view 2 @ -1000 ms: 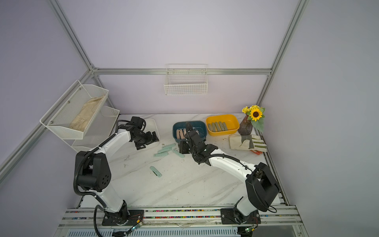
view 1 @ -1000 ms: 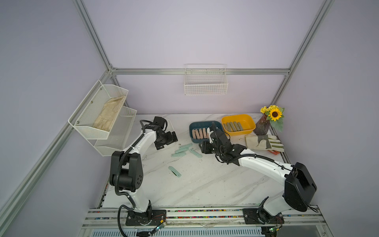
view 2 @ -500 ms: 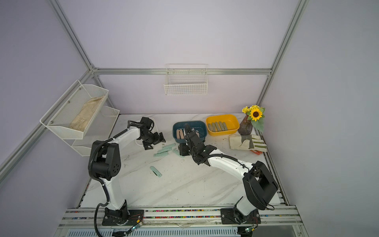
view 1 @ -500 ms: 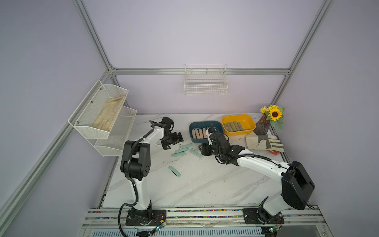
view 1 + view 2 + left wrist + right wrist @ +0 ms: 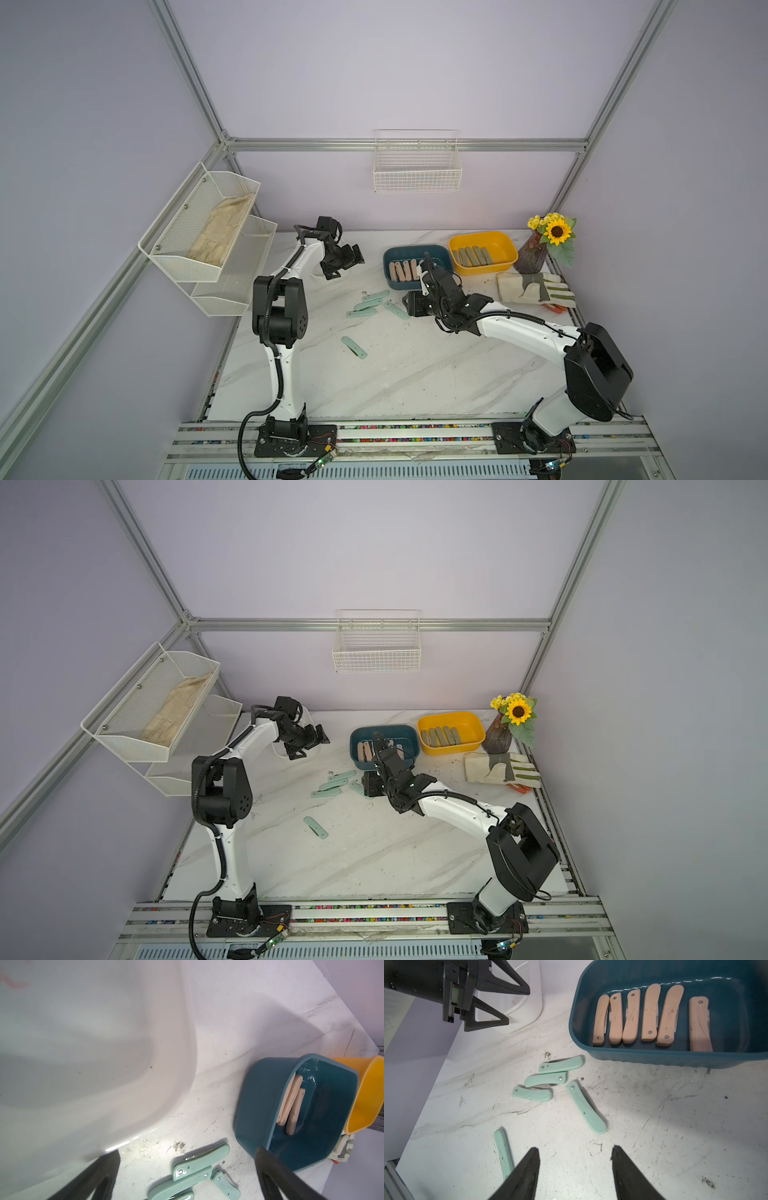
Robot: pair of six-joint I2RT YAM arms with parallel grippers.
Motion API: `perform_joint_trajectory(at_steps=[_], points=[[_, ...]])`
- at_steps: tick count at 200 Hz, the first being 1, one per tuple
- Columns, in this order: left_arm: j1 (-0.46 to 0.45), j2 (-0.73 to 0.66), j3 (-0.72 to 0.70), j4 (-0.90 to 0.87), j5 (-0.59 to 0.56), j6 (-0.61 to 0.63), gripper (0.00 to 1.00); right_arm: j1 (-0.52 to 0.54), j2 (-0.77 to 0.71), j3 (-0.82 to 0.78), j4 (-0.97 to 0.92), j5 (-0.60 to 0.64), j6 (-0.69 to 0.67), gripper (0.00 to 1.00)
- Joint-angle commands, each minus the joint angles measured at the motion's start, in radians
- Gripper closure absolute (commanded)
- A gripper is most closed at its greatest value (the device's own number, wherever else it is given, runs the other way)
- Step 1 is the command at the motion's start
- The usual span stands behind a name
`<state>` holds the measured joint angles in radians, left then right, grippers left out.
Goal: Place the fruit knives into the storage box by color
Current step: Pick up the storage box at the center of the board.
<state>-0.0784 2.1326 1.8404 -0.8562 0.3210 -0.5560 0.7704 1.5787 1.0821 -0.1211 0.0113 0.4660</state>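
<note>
Several mint green fruit knives (image 5: pixel 368 305) lie loose on the marble table; the right wrist view shows a cluster (image 5: pixel 546 1080) and one apart (image 5: pixel 503 1153). Peach ones (image 5: pixel 403 270) fill the teal storage box (image 5: pixel 415 250). Olive ones (image 5: pixel 471 256) lie in the yellow box (image 5: pixel 482 237). A clear white box (image 5: pixel 83 1043) holds none that I can see. My left gripper (image 5: pixel 348 266) hangs wide open and empty over that box's edge. Low over the table beside the mint knives, my right gripper (image 5: pixel 575 1148) is open and empty.
A striped work glove (image 5: pixel 534 286) lies at the right edge beside a vase of sunflowers (image 5: pixel 538 249). White mesh shelves (image 5: pixel 208 232) holding a cloth jut in at the left. A wire basket (image 5: pixel 417 166) hangs on the back wall.
My right gripper has sunk a little beside the teal box. The left arm's shoulder has swung round and its gripper has moved towards the back wall. No knife has moved.
</note>
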Motion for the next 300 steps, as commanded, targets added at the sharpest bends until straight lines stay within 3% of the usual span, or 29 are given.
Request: perform_joint_trajectory(at_steps=[1,21,50,93,127,160,220,300], points=[[0.005,-0.139,-0.042,0.03,0.129,0.018,0.0,-0.004,0.004,-0.003,0.001,0.007,0.011,0.42],[0.003,-0.258,-0.171,0.1,0.142,0.0,0.0,-0.003,0.012,-0.008,0.016,-0.01,0.013,0.41],[0.009,-0.331,-0.208,0.121,-0.005,0.033,0.0,-0.004,0.035,-0.004,0.025,-0.024,0.003,0.42],[0.037,-0.197,-0.035,-0.003,-0.138,0.121,0.0,-0.004,0.008,-0.041,0.049,-0.034,-0.001,0.42],[0.04,-0.072,0.085,-0.098,-0.163,0.166,0.0,-0.005,-0.043,-0.086,0.051,-0.011,0.0,0.41],[0.028,-0.041,0.068,-0.112,-0.132,0.164,0.0,-0.006,-0.07,-0.111,0.051,-0.003,-0.004,0.41],[0.006,-0.12,-0.039,-0.104,-0.098,0.166,0.0,-0.007,-0.067,-0.122,0.051,-0.011,-0.018,0.41],[0.0,-0.033,0.137,-0.038,-0.208,0.18,0.0,-0.008,-0.047,-0.115,0.043,-0.012,-0.006,0.41]])
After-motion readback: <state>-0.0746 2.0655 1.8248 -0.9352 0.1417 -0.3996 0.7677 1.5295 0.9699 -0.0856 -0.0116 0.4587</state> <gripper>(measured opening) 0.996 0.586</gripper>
